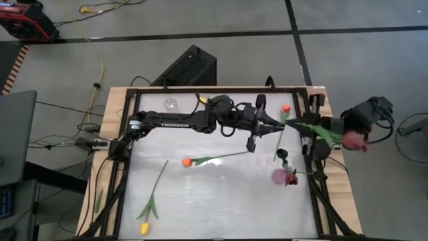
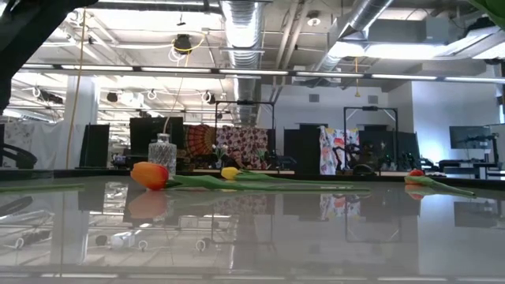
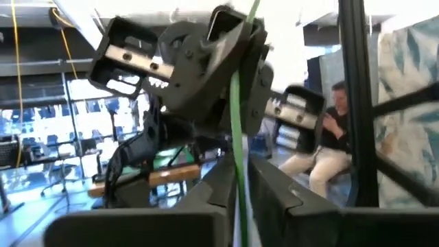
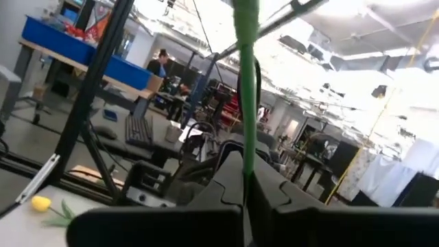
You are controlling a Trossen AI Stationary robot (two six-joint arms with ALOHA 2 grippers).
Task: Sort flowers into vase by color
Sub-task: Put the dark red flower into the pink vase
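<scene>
1. High view: both pincers meet at the bench's (image 1: 221,201) right edge, the right clenched on one flower stem (image 1: 314,126), the left opening to let go of it.
2. Left pincer (image 1: 279,123) and right pincer (image 1: 304,127) face each other along the stem; its pink head (image 1: 353,140) lies beyond the bench edge.

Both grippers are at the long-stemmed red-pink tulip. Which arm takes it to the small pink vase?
Right, likely: the small pink vase sits close by the right gripper; the left gripper is stretched far across.

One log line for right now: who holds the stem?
left pincer: opening to let go of green stem | right pincer: shut on same stem | pink flower head: past table's right edge
</scene>
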